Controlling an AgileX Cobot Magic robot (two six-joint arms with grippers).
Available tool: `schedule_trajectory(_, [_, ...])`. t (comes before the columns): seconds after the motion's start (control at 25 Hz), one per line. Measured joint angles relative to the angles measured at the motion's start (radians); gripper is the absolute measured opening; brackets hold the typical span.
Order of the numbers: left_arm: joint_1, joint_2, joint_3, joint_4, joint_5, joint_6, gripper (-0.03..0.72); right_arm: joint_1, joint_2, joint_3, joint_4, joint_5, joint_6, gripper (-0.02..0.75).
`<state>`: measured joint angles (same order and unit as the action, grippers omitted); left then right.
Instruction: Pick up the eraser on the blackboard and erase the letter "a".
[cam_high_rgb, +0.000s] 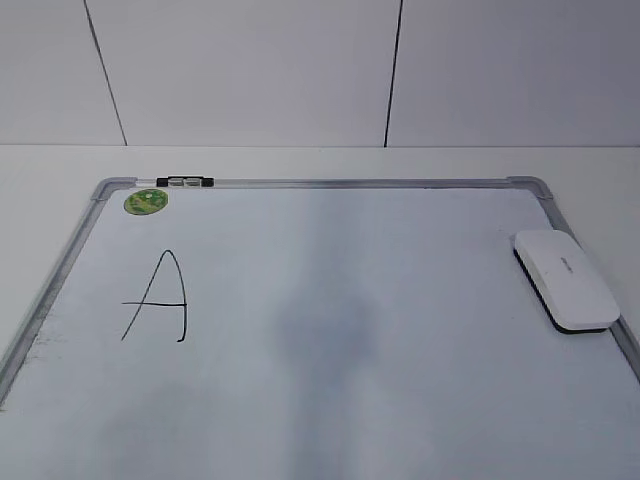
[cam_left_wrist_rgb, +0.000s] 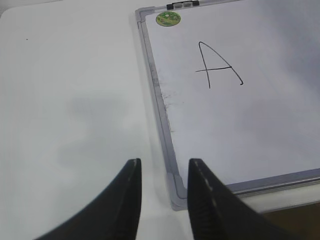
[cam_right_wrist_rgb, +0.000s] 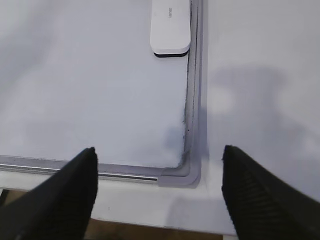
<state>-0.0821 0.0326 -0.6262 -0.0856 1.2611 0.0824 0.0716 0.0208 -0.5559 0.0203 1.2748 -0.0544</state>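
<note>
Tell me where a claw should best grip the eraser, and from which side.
Probably from above, closing across the narrow width of the eraser: it lies flat on the blackboard, long and slim, close to the right frame, so keep the outer finger clear of that rail.

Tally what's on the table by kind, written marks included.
Whiteboard: 1
Eraser: 1
Green sticker: 1
Black clip on the top frame: 1
Drawn letters: 1, a capital "A"; no small "a" shows in any view
Total: 5
</note>
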Motion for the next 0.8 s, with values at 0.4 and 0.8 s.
schedule_trajectory(0.4, [0.000, -0.021, 0.109, 0.000, -0.130, 0.000, 0.235, 0.000, -0.039, 0.013, -0.007, -0.044, -0.020, 0.592])
schedule_trajectory(0.8, [-0.002, -0.021, 0.117, 0.000, -0.148, 0.000, 0.235, 0.000, -0.039, 0.031, -0.007, -0.078, -0.024, 0.592])
